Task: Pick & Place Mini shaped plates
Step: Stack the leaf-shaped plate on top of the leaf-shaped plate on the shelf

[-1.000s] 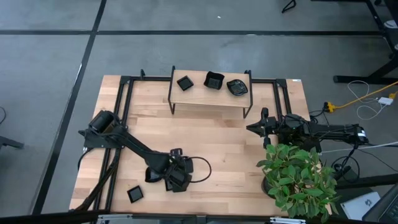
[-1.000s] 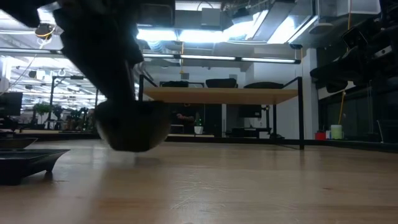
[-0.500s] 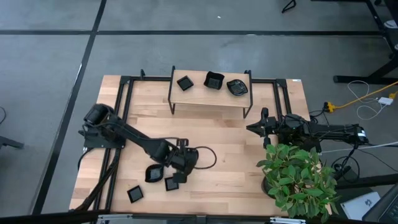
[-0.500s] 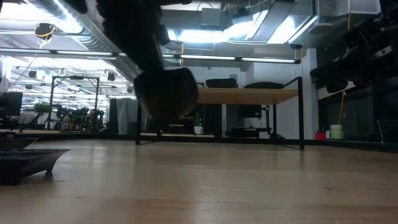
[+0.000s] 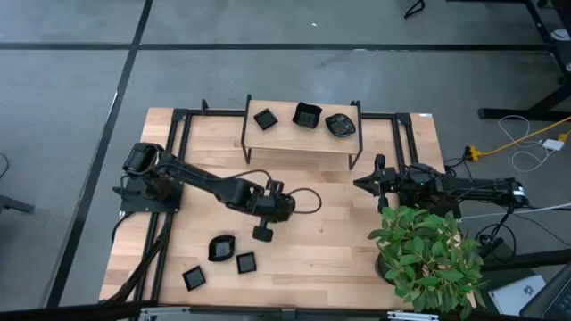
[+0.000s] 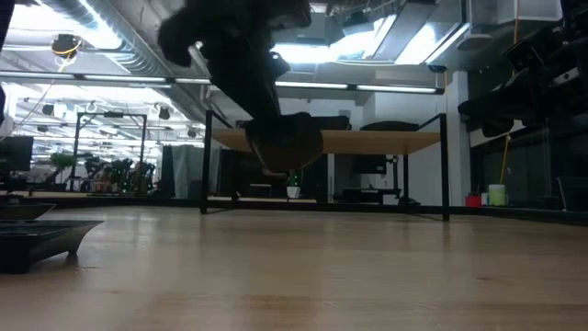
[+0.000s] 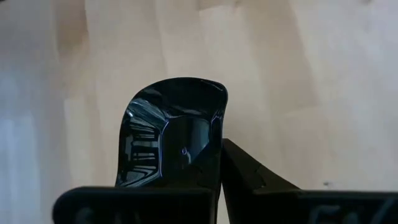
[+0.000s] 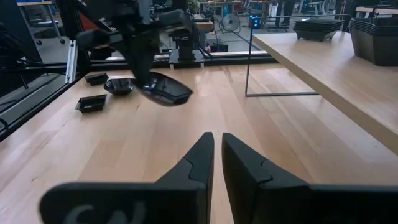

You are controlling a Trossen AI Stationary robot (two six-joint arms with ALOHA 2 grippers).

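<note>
My left gripper (image 5: pixel 265 225) is over the middle of the table, shut on one small glossy black plate (image 5: pixel 263 234), which the low view shows high above the wood (image 6: pixel 289 147). Three more black plates lie flat near the near left corner: a rounded one (image 5: pixel 221 248) and two square ones (image 5: pixel 245 263) (image 5: pixel 194 277). Another three stacks of plates stand on the raised wooden shelf at the far edge (image 5: pixel 265 119) (image 5: pixel 307 115) (image 5: pixel 340 125). My right gripper (image 5: pixel 357 185) waits shut near the right edge, well above the table (image 8: pixel 217 135). My left gripper pinches the plate by its rim (image 7: pixel 211 155), coming from above with the fingers pointing down. One finger (image 7: pixel 242 171) shows against the plate's outer side; the plate hides the other. The plate is lifted clear and hangs tilted below the fingers (image 8: pixel 165 90).
The raised shelf (image 5: pixel 303 143) on thin black legs spans the far middle. A potted plant (image 5: pixel 428 259) fills the near right corner. Black rails (image 5: pixel 183 152) frame the table's left and far sides. A cable loop (image 5: pixel 308 201) hangs from the left wrist. Bare wood lies in the middle.
My left gripper has risen from among the plates near the near edge and moved toward the far and right side, carrying its plate from just above the wood to well clear of it. The three plates on the table stayed put.
</note>
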